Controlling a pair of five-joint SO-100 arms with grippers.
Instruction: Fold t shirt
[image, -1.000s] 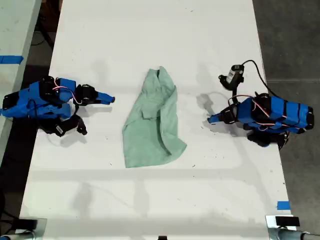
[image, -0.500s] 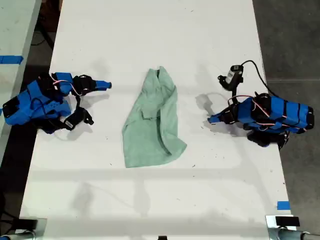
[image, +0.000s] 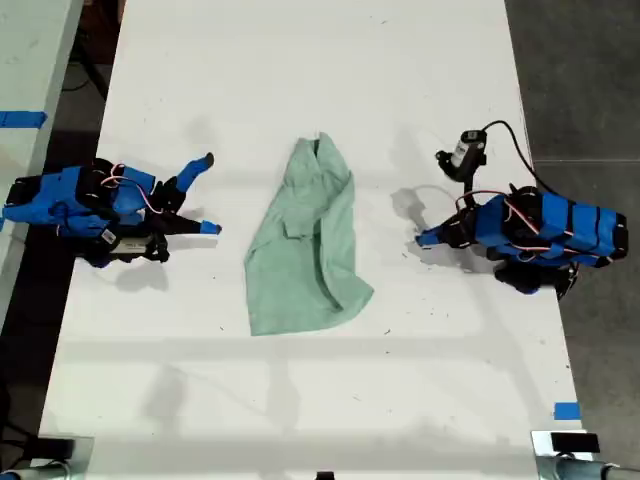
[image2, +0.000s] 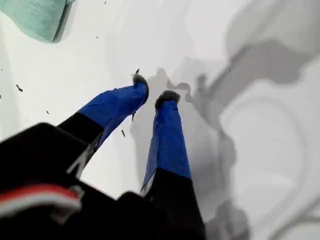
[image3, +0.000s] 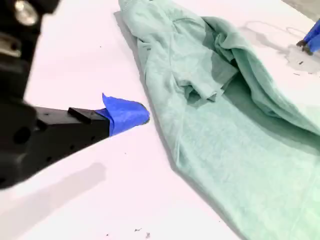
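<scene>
The pale mint-green t shirt (image: 305, 250) of thin, soft fabric lies rumpled and partly doubled over at the middle of the smooth white desk (image: 300, 80), between both tools and touching neither. Our first tool (image: 420, 238) is almost closed and empty. Our second tool (image: 210, 193) gapes wide, also empty. In our judgement, a pinch may catch both layers or drag the limp cloth, spoiling the fold.

My first gripper (image: 422, 238) is held nearly closed at the exterior view's right; my second gripper (image: 207, 194) is spread wide at its left.
</scene>
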